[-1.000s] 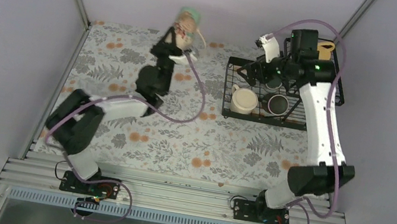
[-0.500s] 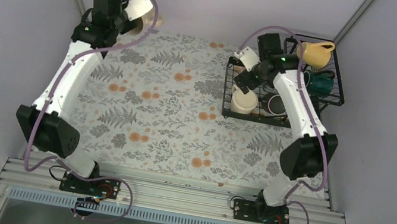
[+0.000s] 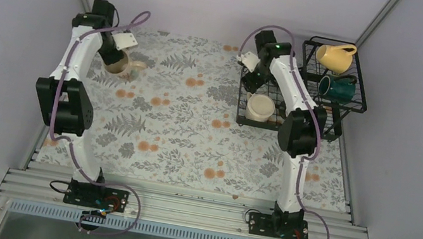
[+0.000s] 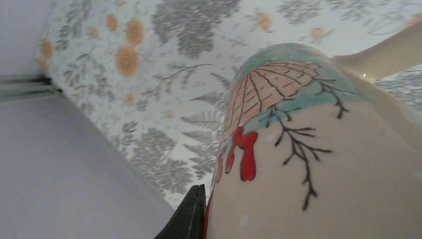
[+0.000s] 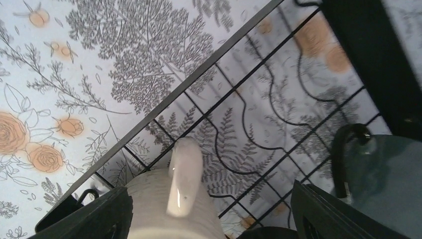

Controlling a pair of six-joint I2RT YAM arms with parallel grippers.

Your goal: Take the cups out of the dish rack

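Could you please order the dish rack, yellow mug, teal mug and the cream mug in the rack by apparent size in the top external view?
Largest by far: dish rack.
Then yellow mug, cream mug, teal mug: much alike, and the raised tier's two sit nearer the camera, so unranked.

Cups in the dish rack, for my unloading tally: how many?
5: yellow mug and teal mug in the raised tier, cream mug and two dark mugs on the flat tray. The right arm may hide more.
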